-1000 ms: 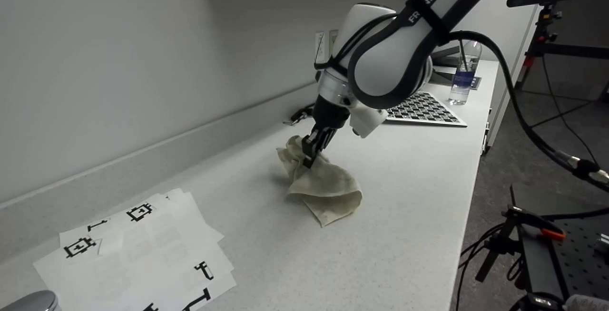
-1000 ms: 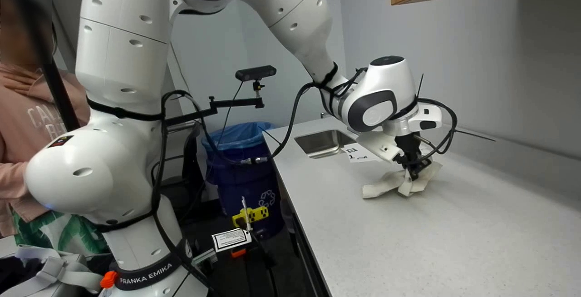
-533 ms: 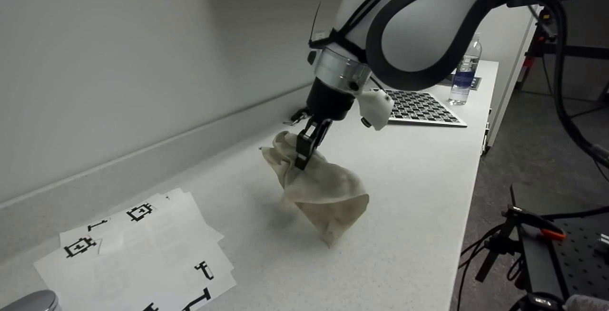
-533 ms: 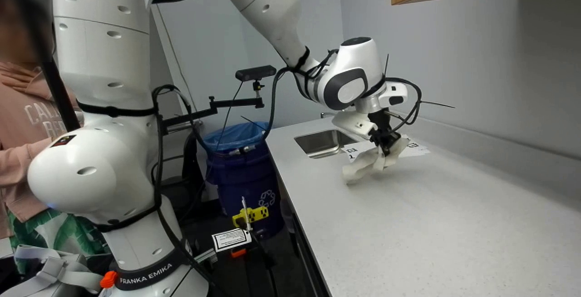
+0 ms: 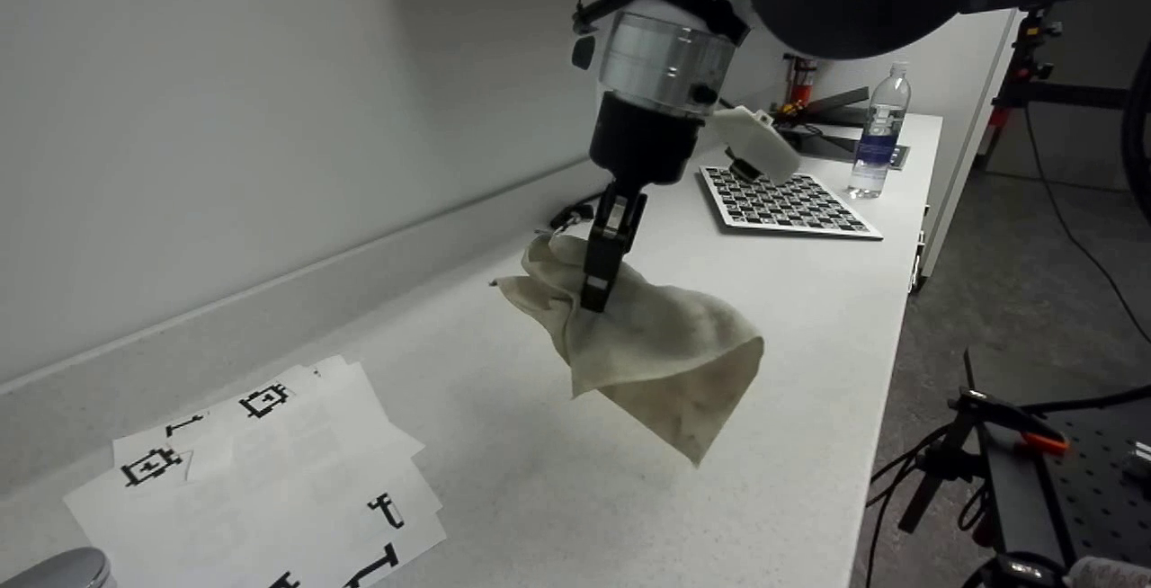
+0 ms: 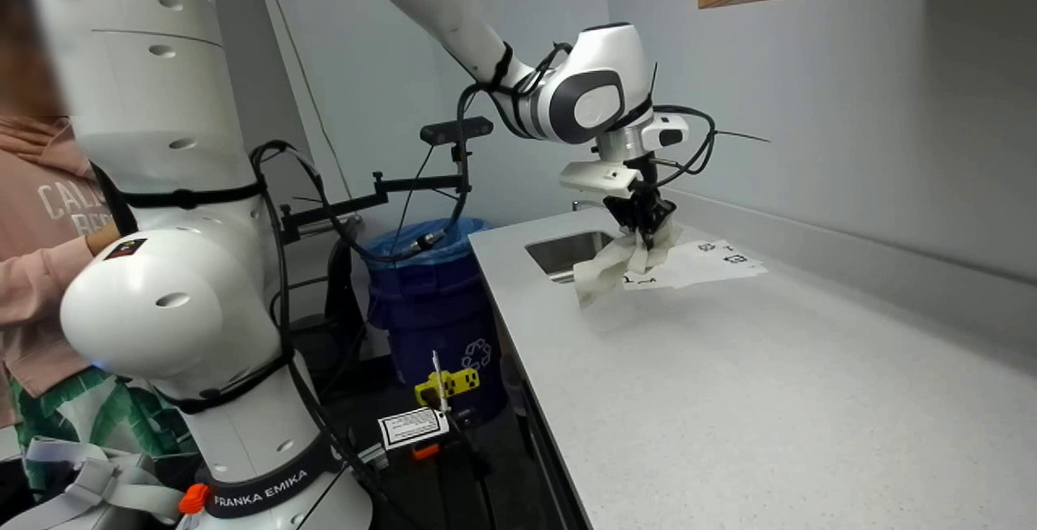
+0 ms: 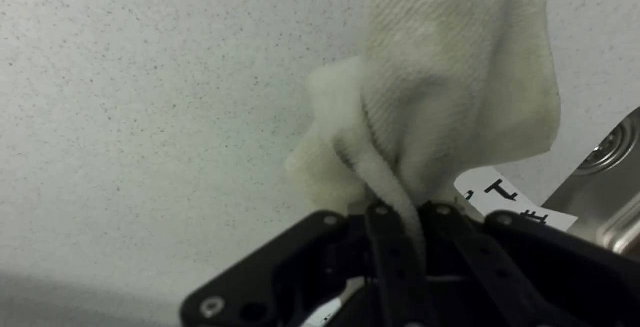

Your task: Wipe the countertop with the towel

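At the near end of the worktop (image 5: 504, 498) lie paper sheets (image 5: 261, 471). Beyond, the pincer (image 5: 593, 302) is clamped on a bunched fold of the towel (image 5: 665, 332), which hangs above the surface, probably so its loose part can spread when lowered. Farther back sit a checkered board (image 5: 787, 201) and a bottle (image 5: 877, 143), presumably outside the wiping area.

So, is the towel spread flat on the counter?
No, in an exterior view the towel hangs in folds from the closed gripper and is not spread out on the counter.
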Controlling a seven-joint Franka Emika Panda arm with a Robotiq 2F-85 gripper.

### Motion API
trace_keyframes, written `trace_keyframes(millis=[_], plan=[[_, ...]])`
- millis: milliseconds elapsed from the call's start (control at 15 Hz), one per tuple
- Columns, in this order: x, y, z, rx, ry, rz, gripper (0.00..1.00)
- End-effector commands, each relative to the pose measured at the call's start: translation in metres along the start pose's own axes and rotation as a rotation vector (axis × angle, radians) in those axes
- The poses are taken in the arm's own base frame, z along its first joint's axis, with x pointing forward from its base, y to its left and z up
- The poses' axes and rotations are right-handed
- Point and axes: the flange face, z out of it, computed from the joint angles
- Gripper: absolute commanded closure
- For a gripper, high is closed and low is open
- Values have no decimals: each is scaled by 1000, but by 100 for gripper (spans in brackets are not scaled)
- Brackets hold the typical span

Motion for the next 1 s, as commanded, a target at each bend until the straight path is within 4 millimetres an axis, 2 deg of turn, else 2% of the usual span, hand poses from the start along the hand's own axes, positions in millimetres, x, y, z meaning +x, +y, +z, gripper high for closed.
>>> trace_keyframes(millis=[0,67,600,667,933], plan=[[-7,-8,-19,7,-28,-70,76],[-7,-10,-22,7,-28,-80,63],[-8,-18,-36,8,28,-113,5],[-9,-18,-38,7,34,-112,0],[-24,-18,-41,15,50,-94,0]])
